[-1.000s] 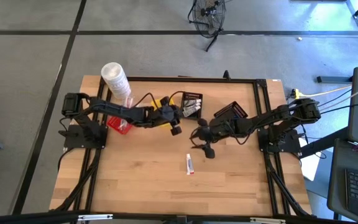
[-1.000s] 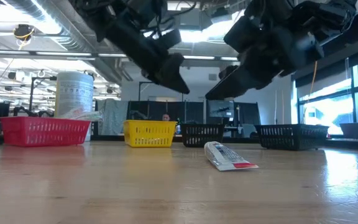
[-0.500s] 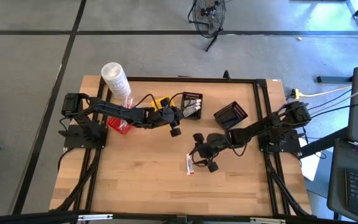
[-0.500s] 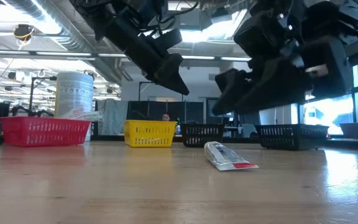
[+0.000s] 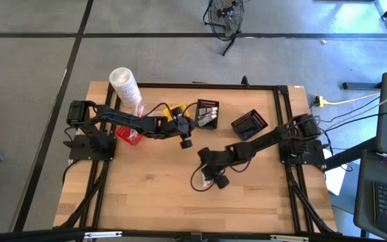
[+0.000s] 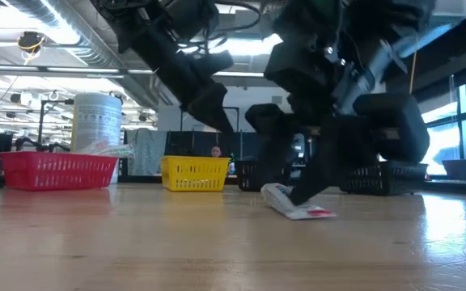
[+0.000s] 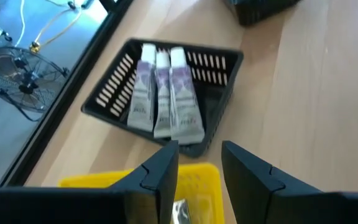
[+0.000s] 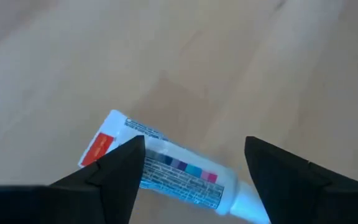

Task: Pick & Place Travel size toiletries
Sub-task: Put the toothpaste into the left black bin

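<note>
A white travel tube (image 8: 179, 171) with a red end and a white cap lies flat on the wooden table near its middle, also seen in the low view (image 6: 302, 210). My right gripper (image 5: 205, 180) (image 8: 194, 146) is open and low over it, slanting down, with one finger on each side of the tube. My left gripper (image 5: 187, 140) (image 7: 199, 146) hangs open with nothing between its fingers. It is above the near edge of a yellow basket (image 7: 191, 186). Beyond the yellow basket stands a black basket (image 7: 107, 93) holding three tubes (image 7: 160, 102). My right gripper's open fingers straddle the tube across its length, coming from above at a slant. Whether either finger (image 8: 120, 171) touches the tube, I cannot tell. The tube lies flat on the table.
A red basket (image 5: 130, 133) and a tall white tub (image 5: 124, 84) stand at the far left. A second black basket (image 5: 249, 124) sits at the far right. Bare wood stretches along the near half of the table.
My right gripper has swung toward the table's left and near edge and come down. It rolled as it went, from beside the far black basket to a place low over the tube. The tube has stayed where it lay.
</note>
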Controlling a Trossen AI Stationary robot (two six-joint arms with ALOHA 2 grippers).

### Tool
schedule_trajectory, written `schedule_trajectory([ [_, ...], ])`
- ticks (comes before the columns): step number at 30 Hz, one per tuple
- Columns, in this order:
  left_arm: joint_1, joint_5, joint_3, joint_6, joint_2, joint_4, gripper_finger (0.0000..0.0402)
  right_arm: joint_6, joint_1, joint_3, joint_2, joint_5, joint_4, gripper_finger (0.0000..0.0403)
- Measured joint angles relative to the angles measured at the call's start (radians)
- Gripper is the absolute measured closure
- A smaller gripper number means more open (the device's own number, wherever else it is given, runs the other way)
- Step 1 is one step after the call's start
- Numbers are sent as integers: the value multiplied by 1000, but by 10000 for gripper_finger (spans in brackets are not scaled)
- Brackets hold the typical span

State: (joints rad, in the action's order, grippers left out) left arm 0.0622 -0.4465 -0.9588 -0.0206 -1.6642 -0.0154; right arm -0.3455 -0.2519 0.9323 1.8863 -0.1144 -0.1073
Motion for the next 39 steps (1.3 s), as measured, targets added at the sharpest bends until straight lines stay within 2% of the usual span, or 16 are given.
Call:
schedule_trajectory([
  [4, -3, -1, 0, -1, 0, -46, 283, -37, -1, 104, -13, 44, 254, 135],
  [9, -3, -4, 0, -1, 0, -76, 285, -71, -1, 195, -14, 56, 445, 155],
  [11, -3, -4, 0, 6, 0, -89, 285, -43, -1, 224, -14, 56, 509, 162],
  [13, -3, -4, 0, 28, 0, -107, 285, 60, -1, 240, -14, 56, 546, 168],
  [17, -4, -5, 0, 101, 0, -156, 287, 427, 2, 238, -14, 56, 543, 175],
  [20, -4, -5, 0, 169, 0, -193, 290, 694, -1, 222, -14, 108, 545, 179],
  [23, -4, -5, 0, 209, 0, -212, 294, 838, -12, 209, -14, 149, 519, 182],
  [30, -17, -5, 0, 312, 0, -265, 304, 960, -54, 209, -8, 222, 439, 192],
  [35, -38, -8, -2, 416, 1, -312, 311, 967, -77, 209, 48, 302, 429, 200],
  [39, -81, -7, -2, 430, 24, -318, 313, 954, -74, 211, 88, 339, 426, 211],
])
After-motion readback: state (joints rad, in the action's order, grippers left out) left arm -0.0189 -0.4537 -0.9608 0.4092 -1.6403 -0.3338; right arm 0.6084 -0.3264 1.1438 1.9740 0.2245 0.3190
